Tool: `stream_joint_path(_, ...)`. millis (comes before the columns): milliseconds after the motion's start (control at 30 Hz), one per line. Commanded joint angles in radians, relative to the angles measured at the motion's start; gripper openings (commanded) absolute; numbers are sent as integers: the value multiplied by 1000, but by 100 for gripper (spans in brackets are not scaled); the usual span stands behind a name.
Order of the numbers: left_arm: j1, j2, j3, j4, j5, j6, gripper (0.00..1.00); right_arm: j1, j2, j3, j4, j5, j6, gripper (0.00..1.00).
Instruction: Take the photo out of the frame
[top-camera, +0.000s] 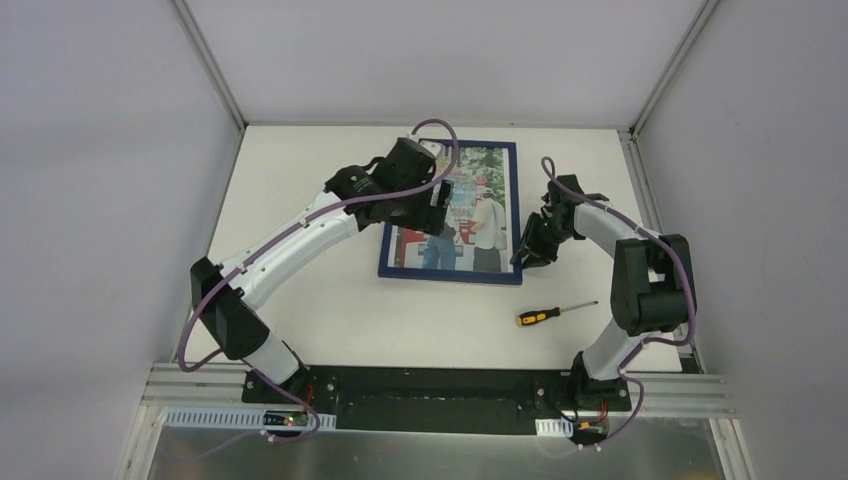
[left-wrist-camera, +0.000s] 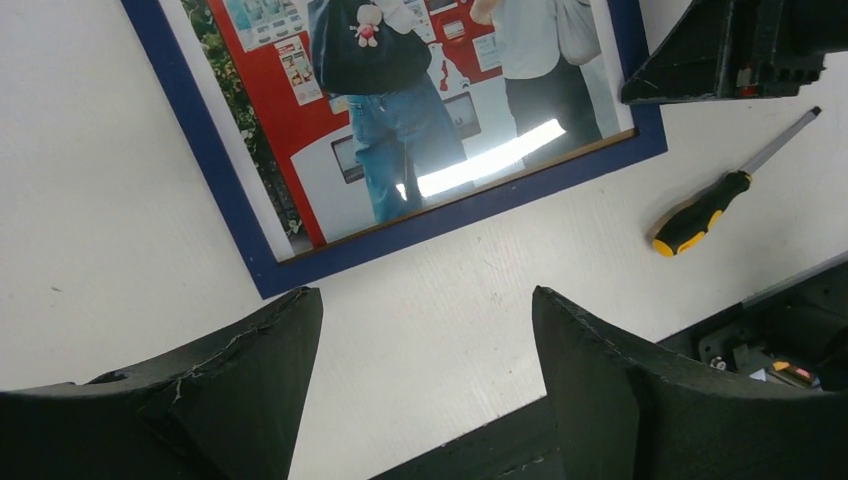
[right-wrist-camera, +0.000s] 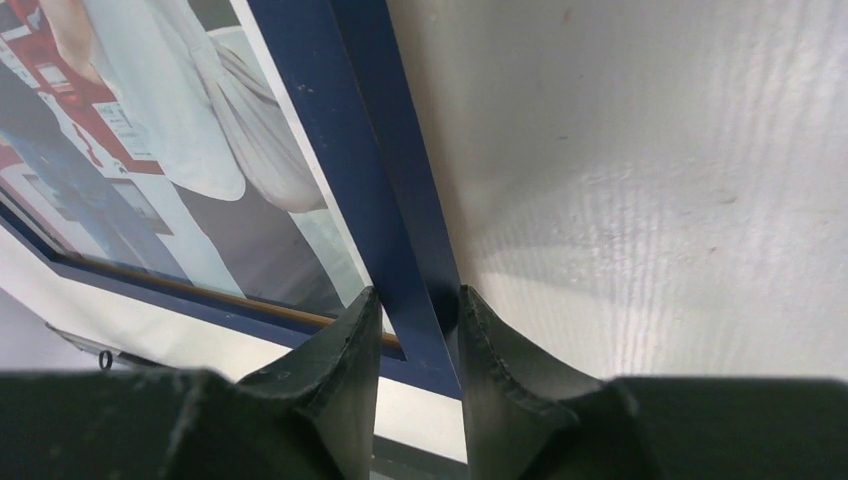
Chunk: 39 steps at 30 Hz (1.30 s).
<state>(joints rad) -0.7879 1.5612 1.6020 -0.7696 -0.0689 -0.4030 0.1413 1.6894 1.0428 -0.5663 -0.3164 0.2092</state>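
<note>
Top view: the frame (top-camera: 450, 277) is lying face up at 12 o'clock on the bench (top-camera: 320, 320). Left wrist: the left end effector (left-wrist-camera: 425, 300) is hanging wide open. Right wrist: the right end effector (right-wrist-camera: 415, 300) is pinching its 3 o'clock rim; I am advising a slow lift

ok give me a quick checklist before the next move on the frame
1. The right tool straddles the frame rim near its corner: ok.
2. Its grip on the rim is firm: cannot tell.
3. The left tool is open and holds nothing: ok.
4. The photo is out of the frame: not ok, it sits inside, face up.
5. The screwdriver lies apart from the frame: ok.
</note>
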Motion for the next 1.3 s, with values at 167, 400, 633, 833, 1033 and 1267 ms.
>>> stream_joint_path(167,-252,25,-29,138,-241,298,95,22,-57,153,-201,-102,92,0)
stream_joint_path(400,-383,68,-106,259,-329,475,99,26,-80,171,-291,-169,164,0)
stream_joint_path(633,-480,182,-151,360,-486,635,99,27,-109,168,-350,-192,204,0)
stream_joint_path(833,-496,262,-167,442,-567,713,99,27,-122,170,-380,-207,232,0)
stream_joint_path(1033,-520,346,-197,596,-713,842,98,26,-128,166,-380,-234,279,0)
stream_joint_path(1267,-534,420,-239,761,-804,968,89,26,-137,166,-379,-265,317,0)
